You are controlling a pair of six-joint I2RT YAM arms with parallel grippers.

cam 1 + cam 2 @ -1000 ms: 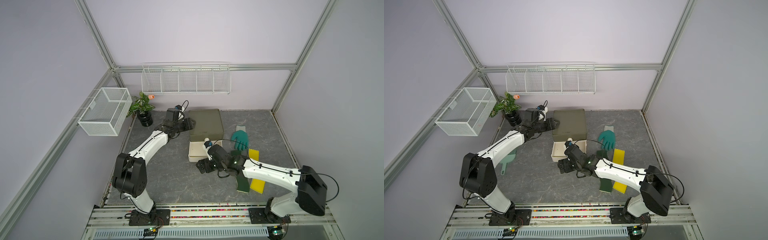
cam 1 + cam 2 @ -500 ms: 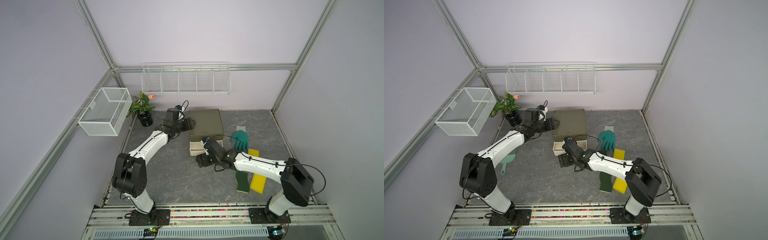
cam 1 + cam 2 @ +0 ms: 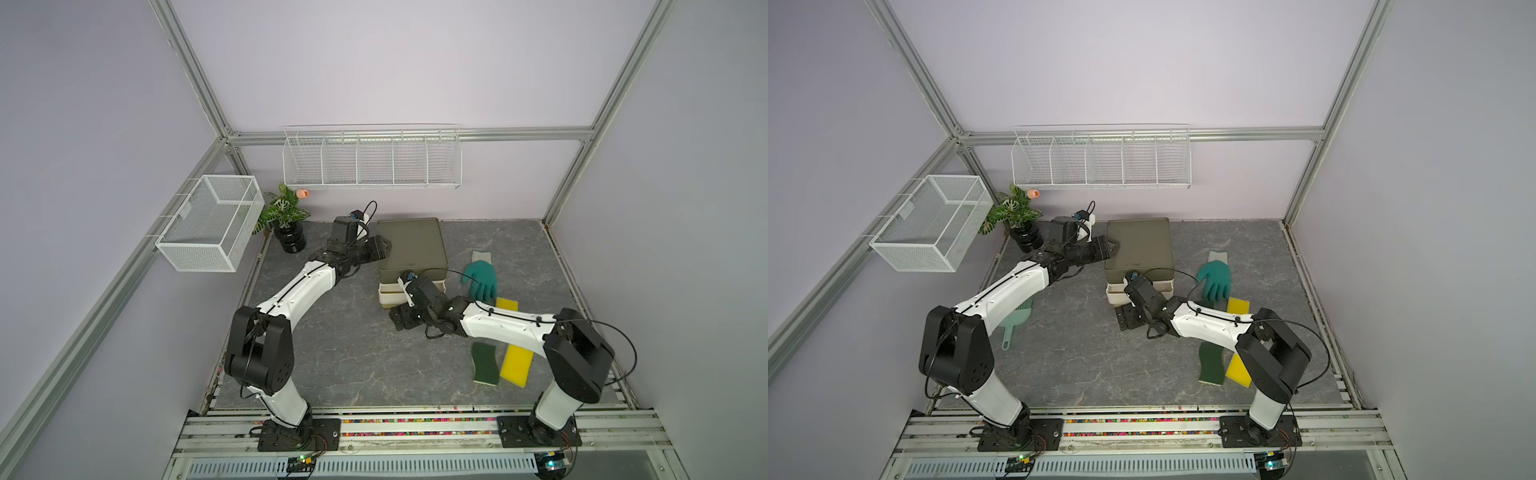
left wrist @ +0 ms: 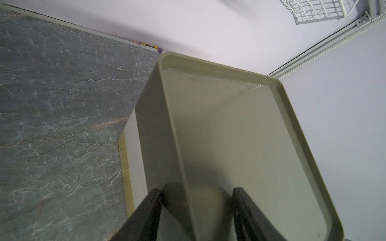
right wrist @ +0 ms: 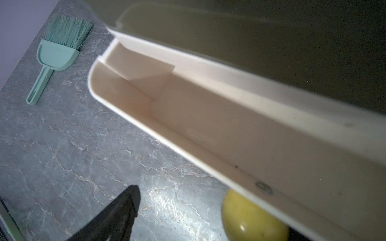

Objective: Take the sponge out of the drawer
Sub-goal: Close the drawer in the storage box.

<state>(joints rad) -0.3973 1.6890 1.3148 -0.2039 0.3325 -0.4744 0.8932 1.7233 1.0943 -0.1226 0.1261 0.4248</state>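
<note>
A cream drawer (image 3: 392,297) (image 3: 1117,296) sticks a short way out of the olive box (image 3: 411,245) (image 3: 1138,245). The part of its inside that shows in the right wrist view (image 5: 208,125) holds nothing. A green sponge (image 3: 484,365) and a yellow sponge (image 3: 515,363) lie on the table, partly under my right forearm. My right gripper (image 3: 405,324) (image 3: 1129,322) is open, low in front of the drawer; one finger (image 5: 125,210) shows, and a yellow-green knob (image 5: 250,221) sits under the drawer's front rim. My left gripper (image 3: 384,247) (image 4: 195,192) clamps the box's left top edge.
A green glove (image 3: 482,278) lies right of the box. A mint brush (image 3: 1017,320) (image 5: 58,52) lies under my left arm. A potted plant (image 3: 286,220), a wire basket (image 3: 212,220) and a wire shelf (image 3: 372,158) stand along the walls. Beads (image 4: 148,44) line the back wall.
My right arm has swung left and back toward the box, and the drawer has slid further in. The left arm has not moved.
</note>
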